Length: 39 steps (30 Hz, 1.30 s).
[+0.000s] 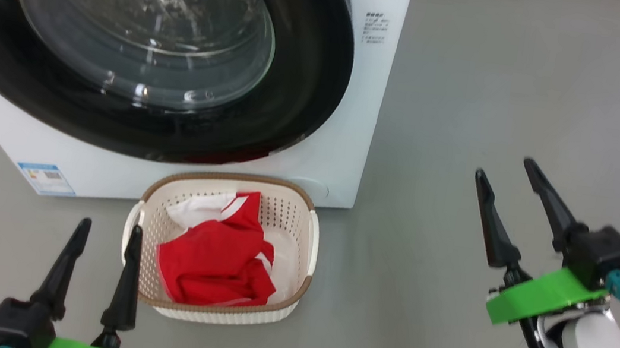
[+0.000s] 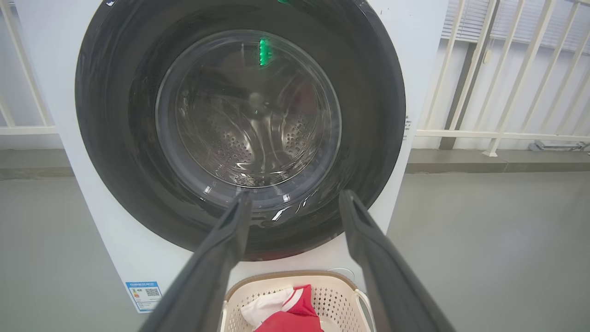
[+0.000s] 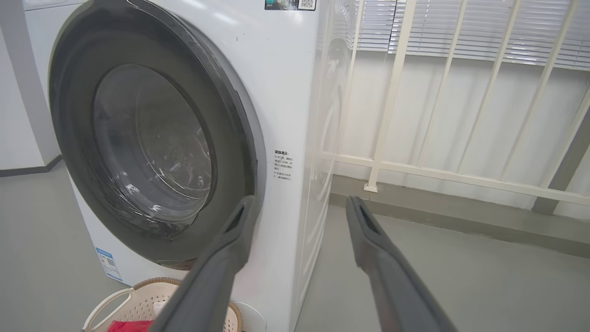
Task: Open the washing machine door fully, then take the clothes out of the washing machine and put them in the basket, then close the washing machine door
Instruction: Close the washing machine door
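The washing machine [image 1: 354, 114] [image 2: 424, 60] [image 3: 286, 92] is a white box on the grey floor. Its door [image 1: 312, 66] [image 2: 115, 138] [image 3: 230, 138], black-rimmed with a bulging glass window, lies flat against the front. Below it stands the cream basket [image 1: 305, 209] [image 2: 336, 295] [image 3: 138, 299] with the red and white clothes [image 1: 214, 263] [image 2: 295, 313] [image 3: 129, 326] inside. My left gripper [image 1: 110, 225] [image 2: 295, 196] is open at the basket's left rim, with nothing between its fingers. My right gripper [image 1: 507, 167] [image 3: 299, 200] is open and empty over the floor, right of the machine.
A blue label sticker [image 1: 46, 178] [image 2: 144, 295] [image 3: 109, 263] sits at the machine's lower left corner. Open grey floor [image 1: 509, 74] spreads to the right. A white railing [image 3: 438, 170] [image 2: 498, 133] runs behind the machine.
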{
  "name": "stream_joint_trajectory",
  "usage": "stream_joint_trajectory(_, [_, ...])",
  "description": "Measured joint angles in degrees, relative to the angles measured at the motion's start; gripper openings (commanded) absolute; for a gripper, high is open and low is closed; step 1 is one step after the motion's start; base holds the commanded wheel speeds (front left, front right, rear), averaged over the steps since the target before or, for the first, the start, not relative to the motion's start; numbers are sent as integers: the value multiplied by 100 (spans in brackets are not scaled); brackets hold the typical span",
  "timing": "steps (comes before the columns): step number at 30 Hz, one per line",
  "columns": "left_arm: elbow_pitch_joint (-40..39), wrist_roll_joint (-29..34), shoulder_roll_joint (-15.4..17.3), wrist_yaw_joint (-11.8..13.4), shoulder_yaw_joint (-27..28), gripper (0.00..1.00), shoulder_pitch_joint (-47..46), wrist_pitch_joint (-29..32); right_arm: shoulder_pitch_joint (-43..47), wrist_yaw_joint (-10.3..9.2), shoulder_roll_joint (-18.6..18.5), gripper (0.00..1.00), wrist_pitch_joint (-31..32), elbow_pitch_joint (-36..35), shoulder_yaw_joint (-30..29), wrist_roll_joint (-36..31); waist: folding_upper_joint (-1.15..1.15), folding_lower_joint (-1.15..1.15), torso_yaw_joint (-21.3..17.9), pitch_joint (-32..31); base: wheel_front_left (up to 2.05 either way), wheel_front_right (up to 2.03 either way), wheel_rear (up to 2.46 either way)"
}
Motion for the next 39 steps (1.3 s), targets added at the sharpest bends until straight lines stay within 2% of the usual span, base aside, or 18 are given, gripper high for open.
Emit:
stream_joint_trajectory(13, [86,-58,41,0,60,100,605,0,1357,0,227,100,3,-511,-389,-107,0,0,-180,-727,0,0,0])
stream_joint_trajectory(27, [70,-25,53,36,78,100,869,0,2057,0,280,100,4,-846,-397,-208,0,0,-173,-958,0,0,0])
stream_joint_trajectory(39, [4,75,46,102,81,100,959,0,2092,0,280,100,4,-860,-376,-208,0,0,-174,-965,0,0,0])
